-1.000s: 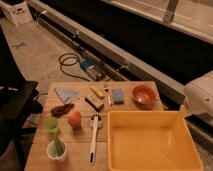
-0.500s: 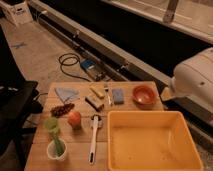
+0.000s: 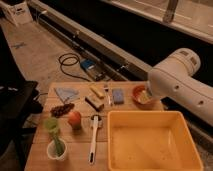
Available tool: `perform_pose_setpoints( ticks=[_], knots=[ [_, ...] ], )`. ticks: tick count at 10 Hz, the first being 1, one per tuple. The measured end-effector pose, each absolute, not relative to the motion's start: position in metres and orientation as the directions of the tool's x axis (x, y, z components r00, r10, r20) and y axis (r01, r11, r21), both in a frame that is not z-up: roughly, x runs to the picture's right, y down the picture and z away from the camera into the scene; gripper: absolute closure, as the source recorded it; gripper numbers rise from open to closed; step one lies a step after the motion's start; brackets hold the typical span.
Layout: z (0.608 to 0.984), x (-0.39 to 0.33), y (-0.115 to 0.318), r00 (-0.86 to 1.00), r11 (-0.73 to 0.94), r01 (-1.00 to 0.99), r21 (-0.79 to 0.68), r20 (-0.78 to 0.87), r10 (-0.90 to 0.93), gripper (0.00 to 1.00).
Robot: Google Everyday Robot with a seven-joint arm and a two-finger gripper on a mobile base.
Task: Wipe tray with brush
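The tray (image 3: 150,146) is a large shallow yellow tub on the front right of the wooden table (image 3: 40,150); its inside looks bare. The brush (image 3: 94,136) lies flat just left of the tray, white handle pointing to the table's front edge and its head at the far end. A bulky white arm segment (image 3: 180,85) reaches in from the right above the tray's far right corner. My gripper itself is in view above the orange-red bowl, not holding the brush.
An orange-red bowl (image 3: 140,96) is partly behind the arm. A blue sponge (image 3: 118,96), wooden block (image 3: 93,101), blue cloth (image 3: 66,93), orange fruit (image 3: 74,119) and green item in a white cup (image 3: 56,145) sit on the table. A cable (image 3: 70,62) lies on the floor.
The white arm has swung in from the right edge toward the left, now covering part of the orange-red bowl. The brush, tray and other items have not moved.
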State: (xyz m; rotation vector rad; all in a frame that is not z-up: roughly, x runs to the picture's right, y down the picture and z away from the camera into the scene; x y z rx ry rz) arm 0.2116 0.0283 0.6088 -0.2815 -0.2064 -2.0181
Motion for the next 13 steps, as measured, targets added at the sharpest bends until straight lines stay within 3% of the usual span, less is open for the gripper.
perform_pose_setpoints(
  ticks=[7,13],
  knots=[
    [0.602,0.204,0.033,-0.481,-0.482,0.874,0.061,0.251,-0.840,0.34],
    [0.570,0.065,0.072,-0.729,-0.695,0.677,0.242,0.087,-0.679,0.34]
  ],
)
